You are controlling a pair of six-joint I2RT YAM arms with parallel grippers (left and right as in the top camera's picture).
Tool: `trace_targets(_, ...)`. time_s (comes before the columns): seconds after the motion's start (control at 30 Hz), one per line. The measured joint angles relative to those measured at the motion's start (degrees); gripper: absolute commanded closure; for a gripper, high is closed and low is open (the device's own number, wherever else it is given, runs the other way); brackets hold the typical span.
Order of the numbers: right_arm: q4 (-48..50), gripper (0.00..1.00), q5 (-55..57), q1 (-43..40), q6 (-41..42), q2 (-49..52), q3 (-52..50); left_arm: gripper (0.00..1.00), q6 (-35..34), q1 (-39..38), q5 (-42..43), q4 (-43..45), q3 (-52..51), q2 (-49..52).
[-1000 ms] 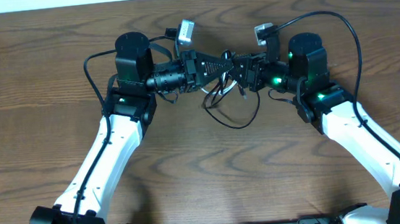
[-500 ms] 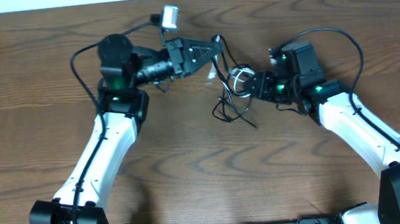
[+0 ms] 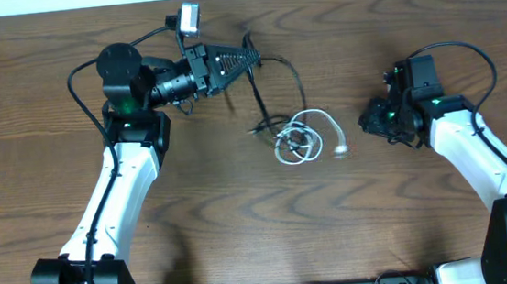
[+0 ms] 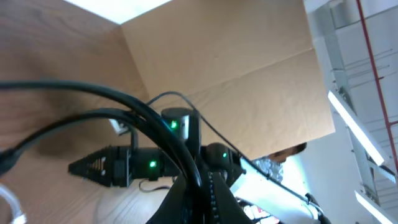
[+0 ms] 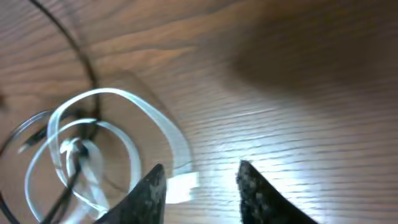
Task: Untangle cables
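Note:
My left gripper (image 3: 248, 57) is shut on the black cable (image 3: 256, 91) and holds it raised at the back left. The cable hangs down to the table, where its lower end still crosses the white cable (image 3: 298, 145). In the left wrist view the black cable (image 4: 124, 102) runs up and left from my jaws (image 4: 199, 208). The white cable lies coiled at the table's middle, its plug (image 3: 340, 150) to the right. My right gripper (image 3: 368, 118) is open and empty, right of the coil. In the right wrist view its fingers (image 5: 202, 183) sit just past the white plug (image 5: 180, 186) and coil (image 5: 93, 146).
Brown wooden table (image 3: 243, 235). The thick black arm wires loop behind each arm, left (image 3: 82, 70) and right (image 3: 466, 50). A cardboard wall (image 4: 236, 68) shows beyond the table in the left wrist view. The right arm (image 4: 155, 163) faces my left camera.
My left gripper has swung back and left, pulling the black cable out of the coil. My right gripper has let go of the white cable and drawn back to the right. The white coil now lies on the table.

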Motion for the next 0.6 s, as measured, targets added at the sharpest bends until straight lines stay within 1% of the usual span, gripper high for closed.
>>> trace_targets(0.03, 0.04, 0.66, 0.02, -0.22, -0.63, 0.0, -0.02, 0.93, 1.57, 0.0, 0.11, -2.19, 0.09, -0.02)
trace_targets(0.07, 0.48, 0.65, -0.35, -0.46, -2.21, 0.0, -0.02, 0.93, 3.61, 0.0, 0.26, -6.49, 0.33, -0.28)
trace_targets(0.13, 1.84, 0.6, -3.56, -0.48, -6.21, -0.04, -0.07, 0.93, 8.52, 0.0, 0.07, -15.06, 0.61, -0.33)
trace_targets(0.23, 4.46, 0.55, -10.08, -0.44, -10.4, -0.15, -0.15, 0.93, 17.92, 0.0, -2.1, -29.94, 0.85, -0.37)
trace_targets(0.27, 5.03, 0.53, -12.35, -0.13, -11.06, -0.22, -0.15, 0.93, 20.31, 0.0, -3.34, -32.79, 0.81, -0.35)
trace_targets(0.3, 5.33, 0.53, -13.49, 0.28, -11.47, -0.24, -0.17, 0.93, 23.1, 0.0, -4.85, -35.19, 0.81, -0.37)
trace_targets(0.37, 5.99, 0.53, -14.73, 2.38, -11.85, -0.24, -0.17, 0.92, 26.53, 0.0, -7.78, -38.01, 0.81, -0.37)
trace_targets(0.47, 7.41, 0.55, -13.57, 7.78, -8.72, -0.04, -0.17, 0.93, 28.83, 0.11, -12.26, -38.82, 0.81, -0.39)
trace_targets(0.5, 7.5, 0.55, -13.51, 8.07, -8.48, -0.02, -0.17, 0.92, 29.24, 0.11, -14.14, -39.98, 0.81, -0.39)
trace_targets(0.6, 10.91, 0.58, -12.22, 11.96, -2.84, 2.99, -0.17, 0.92, 29.92, 0.31, -21.99, -48.46, 0.92, -0.5)
